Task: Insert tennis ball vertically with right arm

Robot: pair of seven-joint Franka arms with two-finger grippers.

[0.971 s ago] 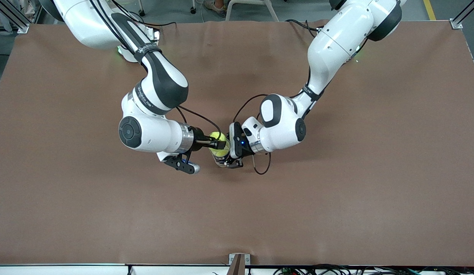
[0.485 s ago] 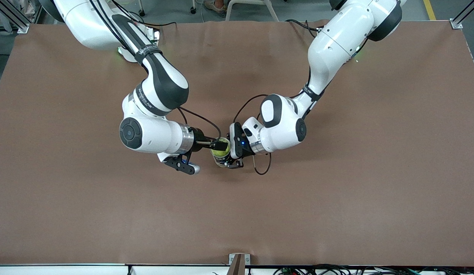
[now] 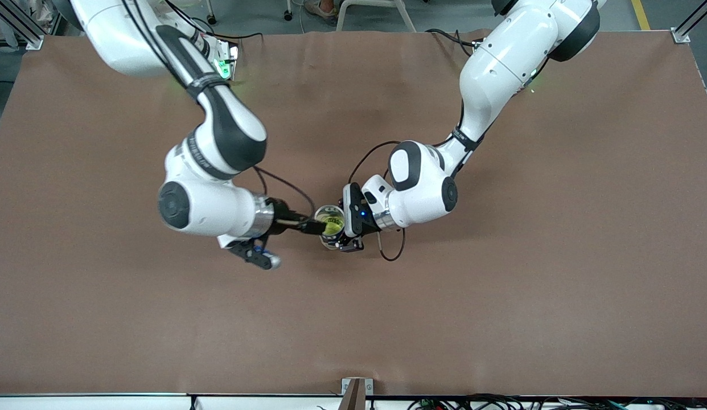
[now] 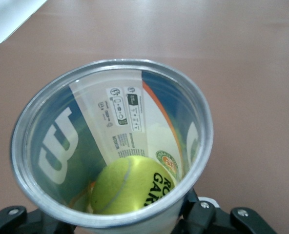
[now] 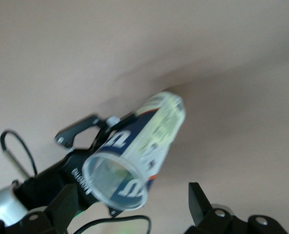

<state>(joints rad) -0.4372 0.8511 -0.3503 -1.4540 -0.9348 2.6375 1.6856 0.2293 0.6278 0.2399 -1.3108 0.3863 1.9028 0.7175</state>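
Left wrist view: ball [image 4: 132, 185] lies at the bottom of the can [image 4: 110, 146], seam and black lettering up, against the wall. Can is a clear plastic tube with a metal rim and printed label, upright on the table [image 3: 501, 296] about midway between the arms' ends.

Handling, judged: ball is light, felt-covered, springy; gives under a pinch and does not slip easily, but can bounce or roll once loose. Best hold is across its widest part, fingers on felt. Inside the tube that hold is not reachable; only the top of the ball is exposed. Can is light, thin-walled, smooth; squeezes out of round and tips if pushed high. Hold it low on the wall.

Left gripper [image 3: 346, 244] is clamped around the upper can wall, jaws part closed on it, steadying it.

Right gripper [image 3: 315, 226] is just beside the can's rim on the side toward the right arm's end, pointing steeply down; right wrist view shows both fingers [image 5: 199, 204] spread wide with nothing between them.

Insertion looks done.
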